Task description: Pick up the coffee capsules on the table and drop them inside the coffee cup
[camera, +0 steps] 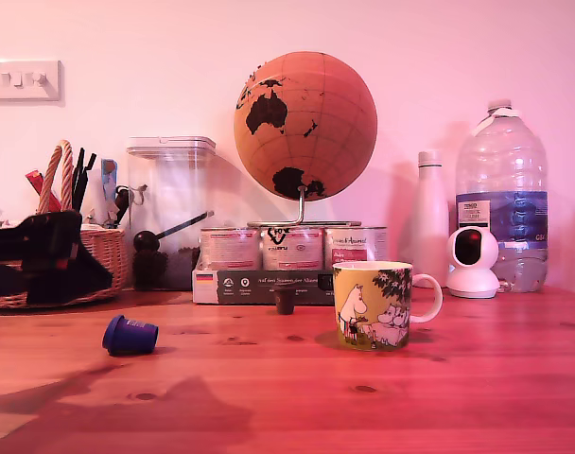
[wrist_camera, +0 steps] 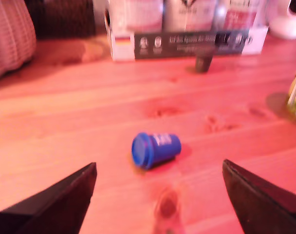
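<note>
A: Where is the blue capsule (camera: 130,336) lying?

B: It is lying on its side on the worktop (camera: 382,397), out in the open, toward the exterior view's left. In the wrist view its round flared rim is facing left.

A: And the brown one?

B: The dark brown capsule (camera: 285,301) is standing farther back, just in front of the long box (camera: 261,286) that is holding three silver tins (camera: 292,248). I cannot tell if it is touching the box.

A: Is the cup close to them?

B: The yellow cup (camera: 373,305) is sitting toward the exterior view's right, well apart from the blue capsule. Its white handle is pointing to the exterior view's right.

A: What is the claw (wrist_camera: 159,195) doing?

B: It is hanging over the worktop with its two dark fingers (wrist_camera: 65,195) spread wide apart, holding nothing. The blue capsule is lying just beyond the gap, not touching either finger.

A: What else is standing at the back edge?

B: A wicker basket (camera: 103,255), a clear jar (camera: 171,213), a globe (camera: 305,125), a white bottle (camera: 429,218), a big water bottle (camera: 501,199) and a small white camera (camera: 473,262).
</note>
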Robot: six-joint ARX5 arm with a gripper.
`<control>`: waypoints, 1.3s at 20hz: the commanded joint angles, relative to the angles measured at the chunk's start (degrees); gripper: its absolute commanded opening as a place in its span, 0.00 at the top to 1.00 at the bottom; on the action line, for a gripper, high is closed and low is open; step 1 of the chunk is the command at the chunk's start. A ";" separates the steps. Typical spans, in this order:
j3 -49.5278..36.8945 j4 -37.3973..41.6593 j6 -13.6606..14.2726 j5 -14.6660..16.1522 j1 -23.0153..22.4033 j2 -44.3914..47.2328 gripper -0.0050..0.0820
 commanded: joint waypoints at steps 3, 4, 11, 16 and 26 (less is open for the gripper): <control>3.72 -0.74 -0.31 -0.09 -1.03 3.54 0.08; 4.48 -1.18 -0.33 -0.11 -1.20 4.00 0.08; 10.51 -6.34 -2.80 -0.55 -1.57 7.96 0.08; 13.31 -6.36 -2.82 -2.54 -1.57 12.41 0.08; 19.63 -10.40 -3.23 -3.54 -1.51 19.15 0.08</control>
